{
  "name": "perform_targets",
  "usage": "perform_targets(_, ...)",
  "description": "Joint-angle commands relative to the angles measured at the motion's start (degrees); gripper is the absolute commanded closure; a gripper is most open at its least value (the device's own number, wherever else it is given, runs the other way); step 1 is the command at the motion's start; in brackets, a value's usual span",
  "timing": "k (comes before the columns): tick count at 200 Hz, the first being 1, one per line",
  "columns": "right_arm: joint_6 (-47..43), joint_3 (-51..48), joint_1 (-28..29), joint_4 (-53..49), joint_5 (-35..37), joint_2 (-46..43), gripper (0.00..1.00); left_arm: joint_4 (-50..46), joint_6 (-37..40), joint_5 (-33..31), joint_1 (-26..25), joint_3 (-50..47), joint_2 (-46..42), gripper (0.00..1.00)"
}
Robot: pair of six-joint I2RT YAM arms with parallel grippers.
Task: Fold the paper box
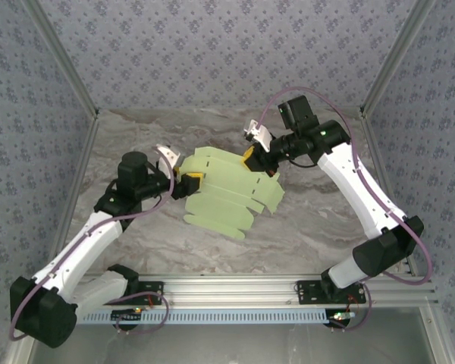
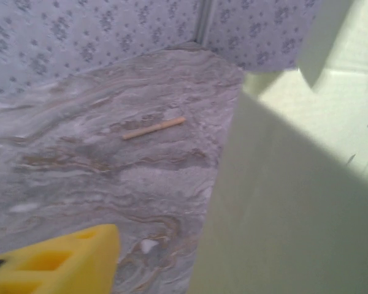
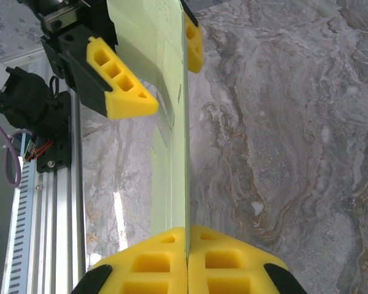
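top external view: at centre-left, the left gripper [image 1: 188, 182] sits at the left edge of the paper box [image 1: 227, 193], a pale green die-cut sheet over the middle of the marbled tabletop [image 1: 311, 220]. right wrist view shows its yellow fingers [image 3: 119, 79] apart, one on each side of the sheet. at the sheet's upper right edge the right gripper [image 1: 252, 157] is clamped on the card, pads pressed together with the edge between them. left wrist view: a thin wooden stick [image 2: 153, 128] lies on the tabletop, left of the sheet.
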Motion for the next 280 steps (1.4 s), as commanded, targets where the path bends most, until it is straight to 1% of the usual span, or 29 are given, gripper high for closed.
perform_targets(1, -2.70, -0.87, -0.78, -1.12, -2.49, -1.99, 1.00, 3.65, 1.90, 7.53, 0.44, 1.32, 0.10, 0.52)
perform_targets(7, -2.91, -0.98, -1.14, -1.11, -2.62, -2.05, 1.00, 3.77, 1.92, 8.56, 0.65, 1.37, 0.11, 0.56)
perform_targets(15, -3.10, -1.10, -1.51, -1.04, -3.12, -2.08, 1.00, 3.65, 2.02, 9.70, 1.00, 1.42, 0.10, 0.63)
perform_targets(36, -3.42, -1.47, -1.94, -0.04, -3.59, -2.38, 1.00, 3.68, 1.90, 12.76, 1.78, 1.10, -0.16, 0.87)
perform_targets(53, -3.32, -2.15, -1.56, 1.40, -1.79, -2.65, 1.00, 3.93, 1.72, 14.03, 2.23, 0.71, -0.67, 1.00)
perform_targets(75, -3.41, -2.55, -0.69, 2.75, 2.98, -2.75, 1.00, 4.39, 0.95, 15.54, 2.81, 0.76, -1.04, 1.00)
perform_targets(97, -3.21, -4.44, 0.47, 6.09, 9.93, -3.74, 1.00, 3.27, 0.22, 15.98, 3.29, 1.72, -0.80, 1.00)
perform_targets(104, -3.38, -6.14, 1.27, 8.72, 13.16, -4.67, 1.00, 2.77, -0.31, 15.63, 3.51, 2.08, -0.55, 1.00)
perform_targets(118, -8.21, -12.11, 3.69, 14.94, 19.42, -7.71, 1.00, 1.36, -1.44, 14.94, 4.14, 3.28, 0.38, 1.00)
perform_targets(132, -11.95, -18.33, 6.09, 24.21, 26.16, -10.54, 1.00, 0.17, -2.93, 14.93, 5.05, 4.63, 1.59, 1.00)
perform_targets(157, -14.20, -23.49, 7.92, 32.24, 31.06, -13.61, 1.00, -1.08, -3.87, 16.55, 5.48, 5.97, 3.06, 1.00)
perform_targets(175, -18.39, -26.85, 10.25, 37.76, 35.80, -15.23, 1.00, -1.57, -4.28, 16.72, 5.49, 6.52, 3.75, 1.00)
perform_targets(183, -20.00, -29.88, 11.20, 39.72, 37.94, -15.76, 1.00, -1.72, -4.48, 16.79, 5.57, 6.83, 4.19, 1.00)
perform_targets(214, -26.24, -36.31, 13.93, 48.38, 44.28, -17.56, 1.00, -2.47, -5.67, 16.74, 5.99, 8.17, 5.99, 1.00)
perform_targets(280, -34.80, -44.16, 18.18, 62.38, 55.09, -17.88, 1.00, -1.50, -8.48, 18.36, 6.28, 9.80, 8.43, 1.00)
